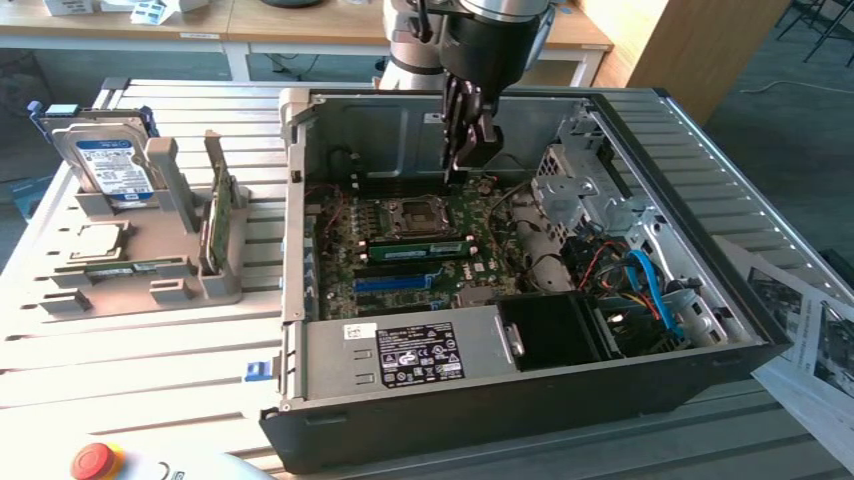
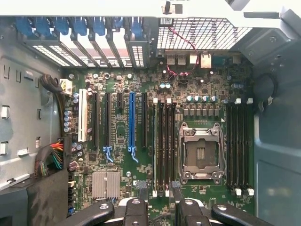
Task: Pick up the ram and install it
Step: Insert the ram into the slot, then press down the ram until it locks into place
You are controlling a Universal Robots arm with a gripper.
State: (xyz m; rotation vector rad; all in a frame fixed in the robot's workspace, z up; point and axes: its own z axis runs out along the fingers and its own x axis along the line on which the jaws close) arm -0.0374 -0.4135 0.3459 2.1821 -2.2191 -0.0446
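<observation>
Exterior view: gripper [image 1: 470, 158] hangs inside the open PC case [image 1: 747, 330], over the rear part of the motherboard [image 1: 467, 272]. Fingers are spread with nothing between them. The ram [image 1: 416, 249] is on the board, a green stick standing in a DIMM slot between the CPU socket [image 1: 414, 213] and the blue expansion slot [image 1: 398, 284]. It sits below the fingers and clear of them. It looks level end to end (latches too small to judge from here).

Wrist view: looking straight down on the motherboard [image 2: 141, 84]. The gripper [image 2: 159, 190] has both fingertips [image 2: 142, 189] apart and empty, just short of the near end of the DIMM bank. I read the thin pale line in the slot farthest from the CPU socket [image 2: 200, 153] as the ram [image 2: 154, 146] edge-on, though I'm not certain of that. The neighbouring slots look dark and empty. White latch tabs show at both ends of the bank.

My read is that the stick is in and released, so this step is about seat quality.
- Both end latches should sit snapped against the stick.
- The top edge should run parallel to the empty slots.
- If it needs a press, push straight down at both ends evenly, not mid-span.
- Keep the fingers off the socket lever and the capacitors beside the bank.
</observation>
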